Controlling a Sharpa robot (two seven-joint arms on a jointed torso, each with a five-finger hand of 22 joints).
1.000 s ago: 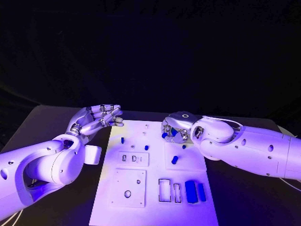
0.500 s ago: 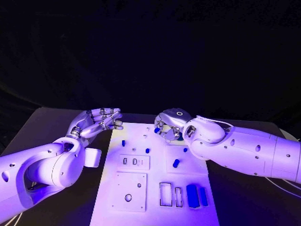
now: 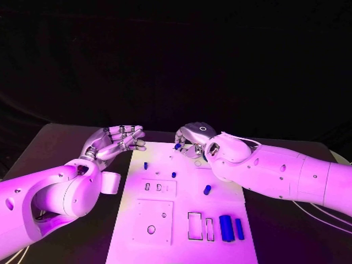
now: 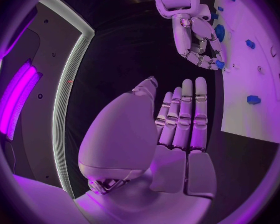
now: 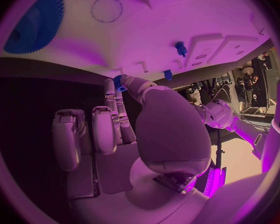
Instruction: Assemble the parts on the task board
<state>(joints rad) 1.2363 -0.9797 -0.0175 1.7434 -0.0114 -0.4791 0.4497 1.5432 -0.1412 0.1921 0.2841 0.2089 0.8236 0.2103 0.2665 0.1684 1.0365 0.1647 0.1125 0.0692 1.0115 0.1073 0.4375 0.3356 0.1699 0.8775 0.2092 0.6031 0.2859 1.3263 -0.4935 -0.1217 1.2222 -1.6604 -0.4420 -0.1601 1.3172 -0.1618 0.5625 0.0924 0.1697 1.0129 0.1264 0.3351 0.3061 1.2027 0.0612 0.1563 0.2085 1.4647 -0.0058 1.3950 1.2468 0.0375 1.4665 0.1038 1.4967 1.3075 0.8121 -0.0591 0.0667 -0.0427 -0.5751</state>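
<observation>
The board point(image 3: 164, 220) was a long white plate in the table's middle, with cut-out slots and small blue parts on it. I counted two blue bars point(image 3: 226, 228) near right. Right hand point(image 3: 190, 144) pinched a small blue toothed part point(image 5: 119, 80) over the far end. Left hand point(image 3: 113, 142) hung open, holding nothing, just left of the board.

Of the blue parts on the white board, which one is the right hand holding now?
The small blue part at the board's far end, pinched in the right hand. The two long blue bars lie untouched at the near edge of the task board.
</observation>
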